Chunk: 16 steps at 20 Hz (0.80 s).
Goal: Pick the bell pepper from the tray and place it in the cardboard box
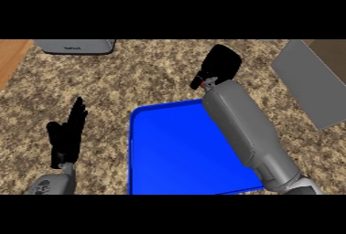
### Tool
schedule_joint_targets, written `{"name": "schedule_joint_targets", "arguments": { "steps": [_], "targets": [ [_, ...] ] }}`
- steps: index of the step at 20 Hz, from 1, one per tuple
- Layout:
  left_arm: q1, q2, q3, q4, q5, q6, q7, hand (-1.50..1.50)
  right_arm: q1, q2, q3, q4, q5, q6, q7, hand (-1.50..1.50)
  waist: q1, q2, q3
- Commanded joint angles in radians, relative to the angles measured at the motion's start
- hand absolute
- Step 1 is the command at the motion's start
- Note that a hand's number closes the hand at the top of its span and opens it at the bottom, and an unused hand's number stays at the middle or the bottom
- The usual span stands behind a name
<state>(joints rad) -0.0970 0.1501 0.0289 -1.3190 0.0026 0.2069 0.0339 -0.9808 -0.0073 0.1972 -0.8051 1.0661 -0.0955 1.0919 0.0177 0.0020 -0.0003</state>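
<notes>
At centre frame, flat glossy blue tray (177, 155) on speckled granite counter (135, 73). Right hand (219, 66), upper centre, curled w/ red bit of pepper (201, 84) showing beneath. Left hand (67, 135) open, lower left.

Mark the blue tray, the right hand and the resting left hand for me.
Blue rectangular tray (175, 155): head view, on its bare floor.
Black right hand (222, 64): head view, on the back of the hand.
Black left hand (67, 135): head view, on its upright fingers.
</notes>
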Motion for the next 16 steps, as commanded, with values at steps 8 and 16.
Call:
{"name": "schedule_joint_targets", "arguments": {
  "steps": [8,16],
  "targets": [
    [0.017,0.014,0.028,0.012,0.01,-0.014,-0.027,0.0,-0.197,-0.071,-0.072,-0.124,0.144,0.091,0.208,1.5,-0.018,-0.007,-0.001],
    [0.031,-0.002,0.016,-0.024,-0.004,0.005,0.012,0.0,-0.142,-0.232,-0.131,-0.234,0.194,0.2,0.112,1.5,-0.026,-0.008,0.0]
  ]
}}
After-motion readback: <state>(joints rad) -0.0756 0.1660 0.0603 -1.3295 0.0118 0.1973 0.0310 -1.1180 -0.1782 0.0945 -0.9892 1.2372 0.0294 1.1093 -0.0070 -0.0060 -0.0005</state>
